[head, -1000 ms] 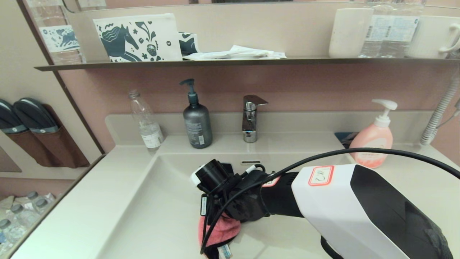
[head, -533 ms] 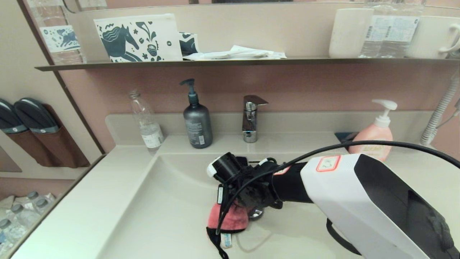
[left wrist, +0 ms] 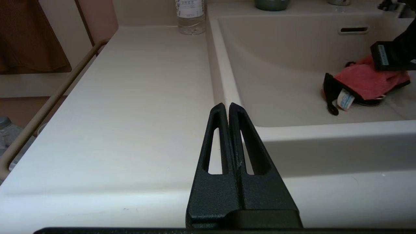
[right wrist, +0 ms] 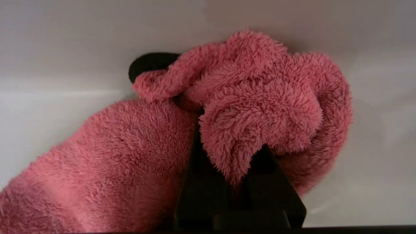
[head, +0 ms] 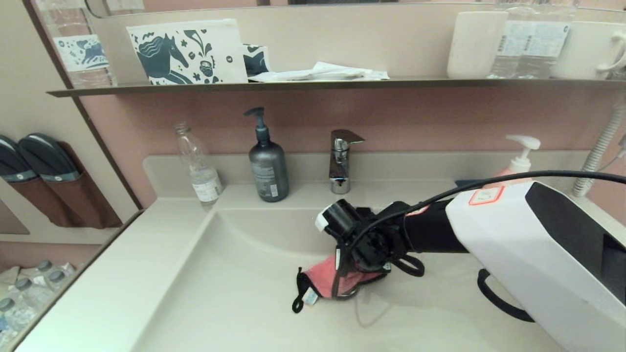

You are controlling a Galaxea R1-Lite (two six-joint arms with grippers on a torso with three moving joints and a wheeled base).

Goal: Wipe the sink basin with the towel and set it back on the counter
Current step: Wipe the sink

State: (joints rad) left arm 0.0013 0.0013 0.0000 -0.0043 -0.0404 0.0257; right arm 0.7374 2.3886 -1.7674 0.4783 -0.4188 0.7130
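The right hand (head: 359, 274) presses the clenched towel (head: 325, 281) into the basin (head: 234, 293) below the tap (head: 341, 159), while the left hand (left wrist: 226, 109) waits closed over the desk (left wrist: 130, 97).

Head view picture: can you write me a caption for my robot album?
The right tool holds the pink towel down in the sink basin, below the faucet.

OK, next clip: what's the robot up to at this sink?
It is wiping the sink basin. The right hand is down inside the basin, closed on the coral-pink towel, which is bunched against the basin floor with its black loop and label trailing out. The left hand is shut and empty, parked over the counter at the basin's left rim. The towel has not yet gone back onto the counter.
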